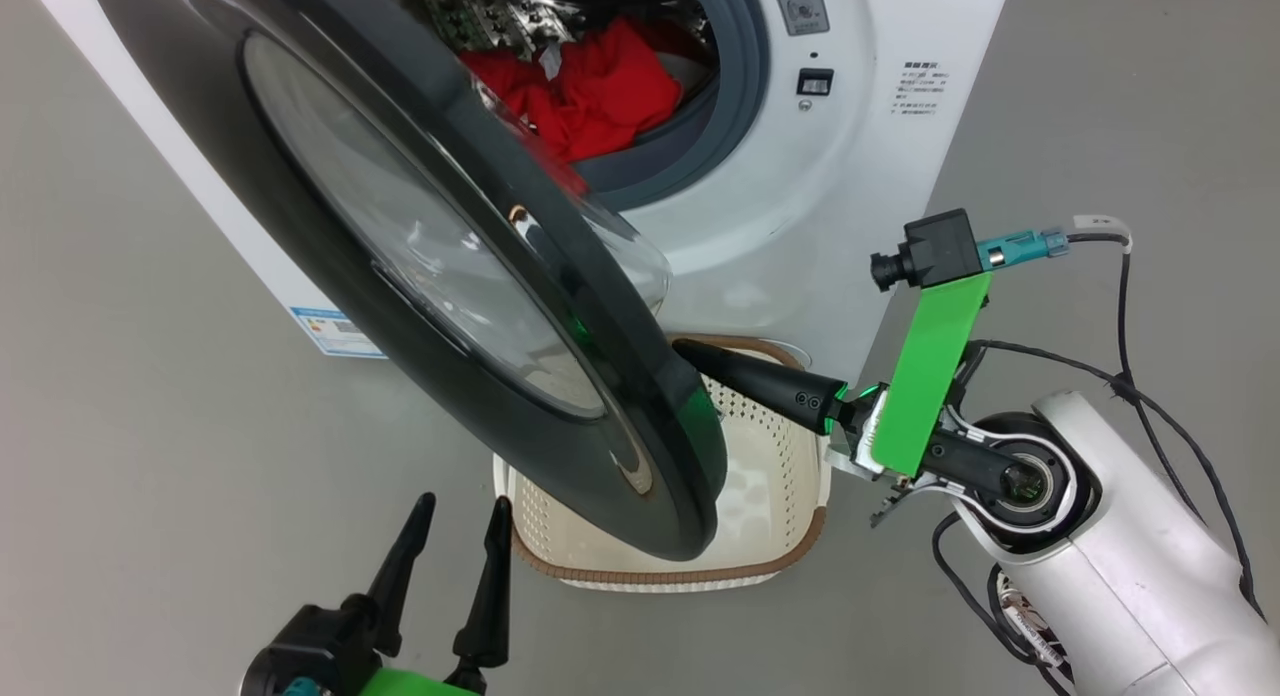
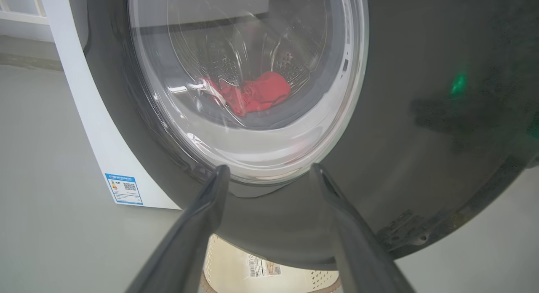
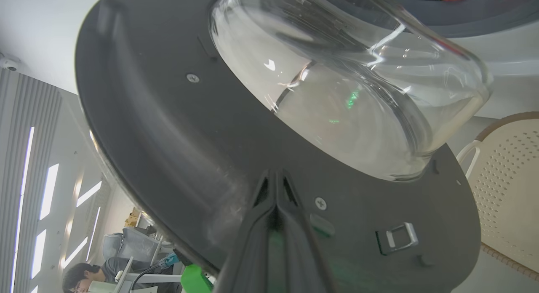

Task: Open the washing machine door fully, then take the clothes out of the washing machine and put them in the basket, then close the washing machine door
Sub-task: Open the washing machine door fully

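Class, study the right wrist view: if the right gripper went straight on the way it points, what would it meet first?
The inner face of the washing machine door, on its black rim beside the glass bowl. The shut right gripper seems at or almost touching it.

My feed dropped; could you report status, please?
Left gripper open. Right gripper shut, at ajar round black door. Red fabric clothes in drum. Door overhangs cream perforated basket.
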`<state>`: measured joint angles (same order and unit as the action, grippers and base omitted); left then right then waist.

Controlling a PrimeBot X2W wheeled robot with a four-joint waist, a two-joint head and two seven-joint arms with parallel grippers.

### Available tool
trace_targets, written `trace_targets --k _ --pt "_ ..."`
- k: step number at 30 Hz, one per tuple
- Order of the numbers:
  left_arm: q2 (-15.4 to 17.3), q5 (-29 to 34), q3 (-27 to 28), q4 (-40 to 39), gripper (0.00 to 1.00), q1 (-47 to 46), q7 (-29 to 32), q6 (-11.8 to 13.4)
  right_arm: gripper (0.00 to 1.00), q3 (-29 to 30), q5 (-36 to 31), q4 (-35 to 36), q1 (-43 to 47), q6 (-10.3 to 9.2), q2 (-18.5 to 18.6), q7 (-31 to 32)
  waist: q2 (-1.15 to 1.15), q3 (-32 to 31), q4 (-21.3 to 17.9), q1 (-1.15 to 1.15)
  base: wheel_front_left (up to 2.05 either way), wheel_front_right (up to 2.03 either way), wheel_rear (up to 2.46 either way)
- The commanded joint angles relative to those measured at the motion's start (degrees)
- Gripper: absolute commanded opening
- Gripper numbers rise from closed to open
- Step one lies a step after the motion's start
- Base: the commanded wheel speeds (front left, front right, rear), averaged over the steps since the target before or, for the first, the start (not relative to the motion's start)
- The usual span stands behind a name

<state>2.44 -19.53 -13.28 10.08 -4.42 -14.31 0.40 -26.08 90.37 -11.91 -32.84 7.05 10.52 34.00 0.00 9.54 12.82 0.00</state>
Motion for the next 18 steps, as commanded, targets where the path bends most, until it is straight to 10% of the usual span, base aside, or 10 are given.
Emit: trace_targets --k 1,6,13,16,18 --pt "0.4 0.7 2.1 -1.2 1.0 -0.3 -0.7 -0.3 0.05 0.4 -1.3 1.1 0.6 0.44 -0.7 -1.0 0.0 -0.2 -0.2 0.0 0.0 0.0 0.0" --pt "0.4 1.5 2.7 -0.7 1.0 -0.5 -0.7 -1.1 0.38 1.0 -2.3 0.0 2.1 0.44 0.0 -4.0 0.0 -1.1 -0.9 0.0 0.0 0.0 0.0" --pt "0.4 2.8 4.3 -0.3 1.0 0.2 -0.7 -1.9 0.51 0.9 -2.4 -1.0 5.7 0.44 1.0 -7.5 0.0 -2.2 -3.2 0.0 0.0 0.0 0.0" --pt "0.4 3.1 5.3 -0.2 1.0 0.5 -0.7 -2.1 0.91 1.1 -2.2 -1.3 7.3 0.44 1.5 -9.0 0.0 -2.5 -4.3 0.0 0.0 0.0 0.0" --pt "0.4 3.3 5.8 -0.2 1.0 0.7 -0.7 -2.3 1.0 1.4 -2.1 -1.5 8.5 0.44 1.9 -10.0 0.0 -2.8 -5.0 0.0 0.0 0.0 0.0"
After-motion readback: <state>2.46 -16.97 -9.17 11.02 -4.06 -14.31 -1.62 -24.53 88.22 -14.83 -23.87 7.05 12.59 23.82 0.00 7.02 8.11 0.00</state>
